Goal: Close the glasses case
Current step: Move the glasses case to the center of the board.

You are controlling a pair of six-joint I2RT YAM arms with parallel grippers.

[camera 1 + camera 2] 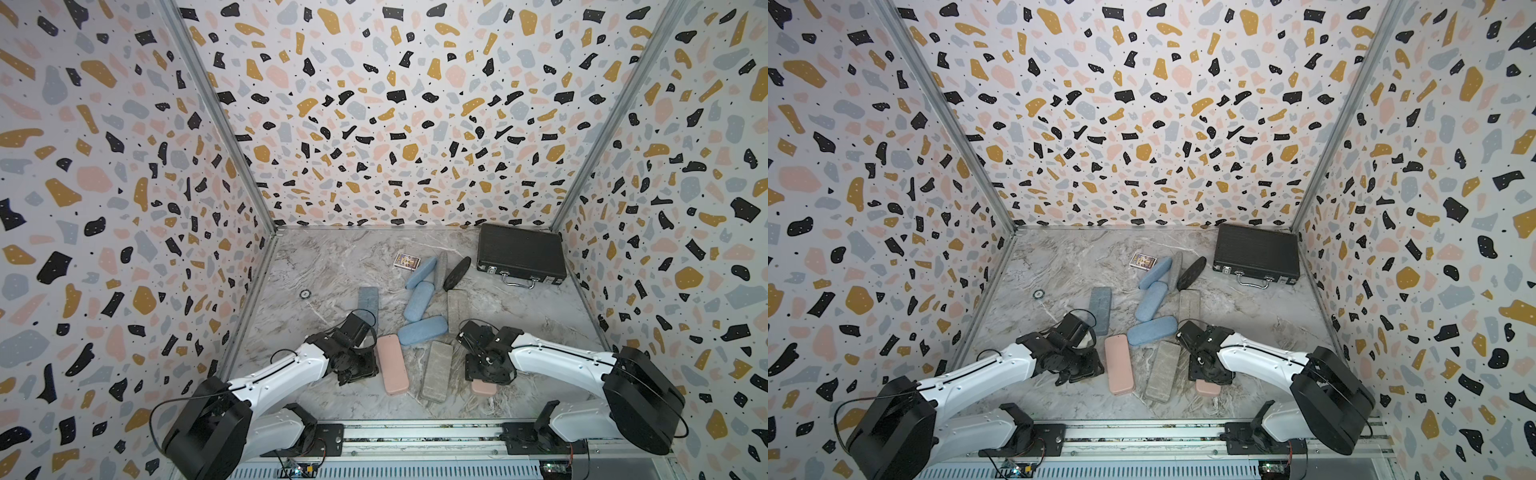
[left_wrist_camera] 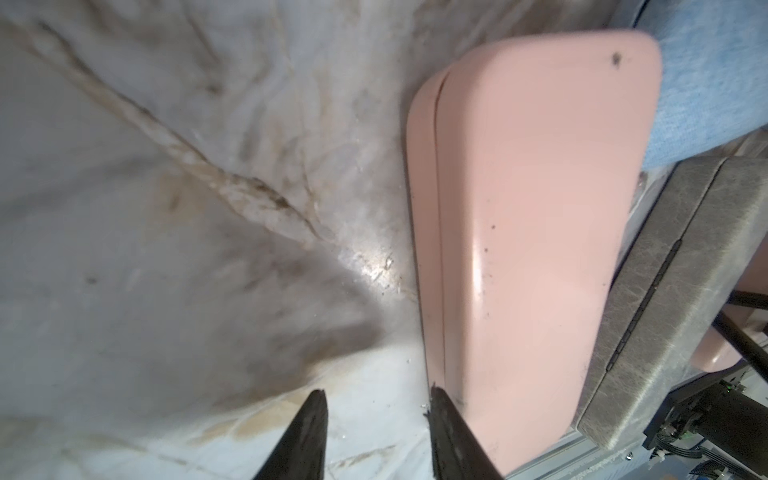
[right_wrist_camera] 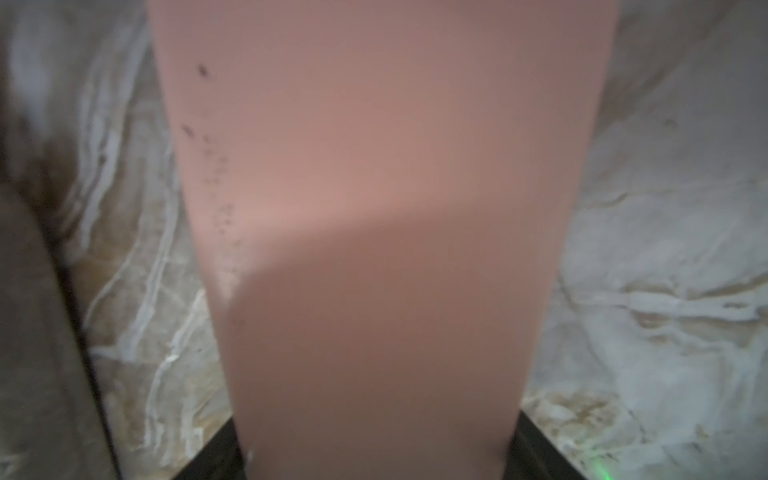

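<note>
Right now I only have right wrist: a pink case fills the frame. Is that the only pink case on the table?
Observer: No. A second pink case lies by the left gripper.
Operator: Is left holding it?
Observer: No. In the left wrist view its jaws stand apart over bare table; one fingertip is at that case's edge.
Operator: Is that one closed?
Observer: It looks closed: only a thin seam runs along its side.
</note>
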